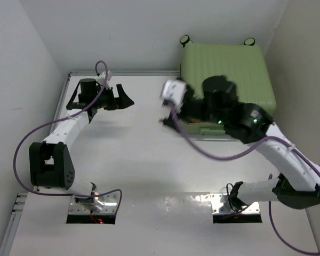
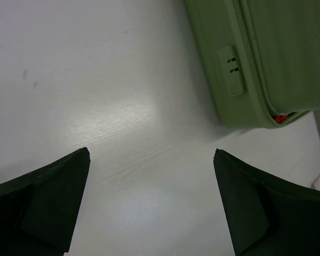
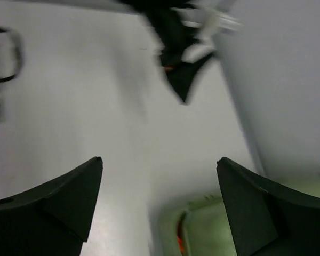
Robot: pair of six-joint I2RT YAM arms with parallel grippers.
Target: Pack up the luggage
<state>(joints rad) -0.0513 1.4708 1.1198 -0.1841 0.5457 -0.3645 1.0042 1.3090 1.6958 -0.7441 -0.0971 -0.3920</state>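
I see black L gripper [image 2: 152, 154] fingers wide apart, empty, above white table [image 2: 96, 80]. Black R gripper [image 3: 160, 160] also spread, empty, near light-green ribbed hard-shell suitcase [image 1: 229, 66].

Near edge of luggage [image 1: 240, 64] hidden behind right arm [image 1: 245, 120], shell cropped at top and right in left wrist view, red speck [image 2: 280, 118] at seam unidentifiable, right wrist view motion-blurred throughout
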